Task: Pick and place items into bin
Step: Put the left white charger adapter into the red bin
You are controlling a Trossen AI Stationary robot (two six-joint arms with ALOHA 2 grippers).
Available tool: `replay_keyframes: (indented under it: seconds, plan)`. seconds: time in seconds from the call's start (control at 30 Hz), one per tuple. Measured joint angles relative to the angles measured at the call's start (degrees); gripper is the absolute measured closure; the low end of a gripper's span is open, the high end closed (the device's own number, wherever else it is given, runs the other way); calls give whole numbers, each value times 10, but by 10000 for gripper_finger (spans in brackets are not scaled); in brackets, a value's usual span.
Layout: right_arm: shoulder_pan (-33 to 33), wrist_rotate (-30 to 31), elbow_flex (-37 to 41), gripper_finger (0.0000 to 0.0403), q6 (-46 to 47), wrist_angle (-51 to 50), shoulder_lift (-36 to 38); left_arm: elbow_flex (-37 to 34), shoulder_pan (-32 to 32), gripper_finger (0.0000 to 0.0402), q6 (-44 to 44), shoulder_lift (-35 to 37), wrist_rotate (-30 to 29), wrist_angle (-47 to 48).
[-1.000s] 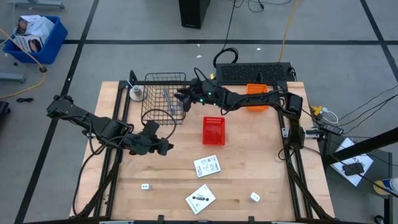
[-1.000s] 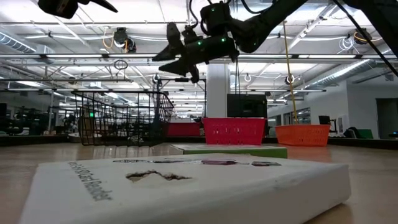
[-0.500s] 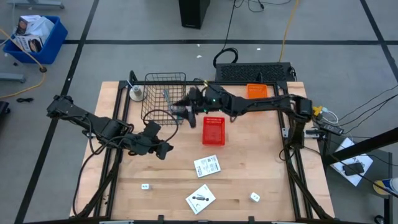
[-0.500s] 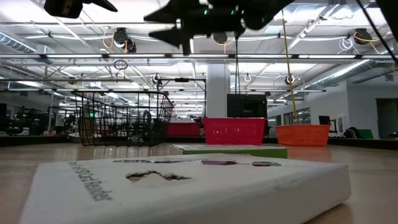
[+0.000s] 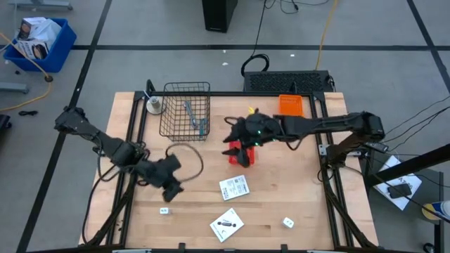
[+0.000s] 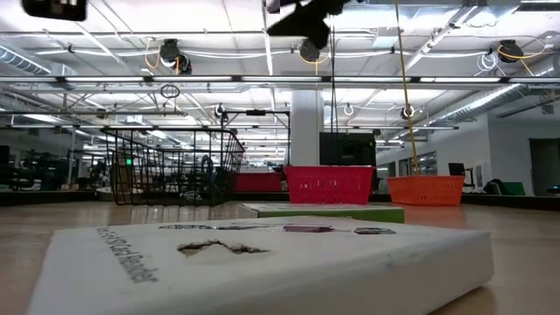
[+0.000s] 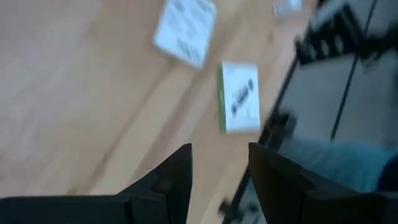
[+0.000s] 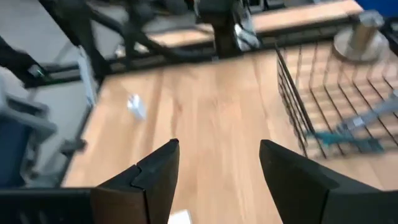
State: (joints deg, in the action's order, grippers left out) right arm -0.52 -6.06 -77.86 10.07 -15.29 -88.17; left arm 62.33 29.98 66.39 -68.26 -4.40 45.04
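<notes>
Right tool (image 5: 233,147) — moved off the wire basket (image 5: 184,107), now over the red bin (image 5: 241,155), fingers spread and empty. Left tool (image 5: 171,188) — shifted nearer the counter's front edge, toward the small white block (image 5: 164,210), fingers apart.

Your left arm reaches in from the desk's left edge, bent at the elbow, its dark two-finger left hand (image 5: 171,184) well above the front-left of the desk. In its wrist view you see the fingers (image 7: 177,177) parted with a clear gap and nothing between them. Your right arm stretches from the right side across toward the middle, and its dark two-finger right hand (image 5: 237,143) is near the desk's centre. Its fingers (image 8: 155,171) are about half open and empty.
</notes>
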Motion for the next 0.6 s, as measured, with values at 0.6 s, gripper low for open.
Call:
replay_keyframes:
  seconds: [0.6]
  plan:
    - [79, 63, 194, 193, 149, 131, 78, 0, 180, 240, 12, -188, 18, 48]
